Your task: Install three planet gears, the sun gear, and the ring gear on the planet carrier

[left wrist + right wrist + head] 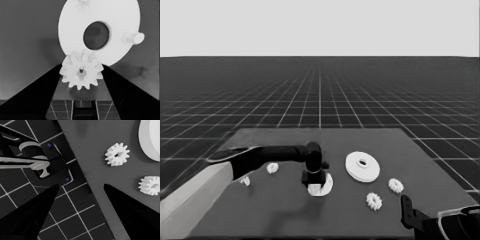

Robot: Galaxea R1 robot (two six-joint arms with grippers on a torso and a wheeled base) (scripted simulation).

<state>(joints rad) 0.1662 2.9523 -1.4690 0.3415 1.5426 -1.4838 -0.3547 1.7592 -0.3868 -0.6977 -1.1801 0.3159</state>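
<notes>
Left hand low at mid-table, fingers clamped; right hand parked, fingers spread.

Your left gripper with its arm lies across the left half of the tabletop and blocks the way to the smaller round part from that side. Its fingers hold a gear above this part, whose three pegs stand up. To the right, the larger round part and two gears lie apart, with bare tabletop between them. The front middle of the tabletop is free.
</notes>
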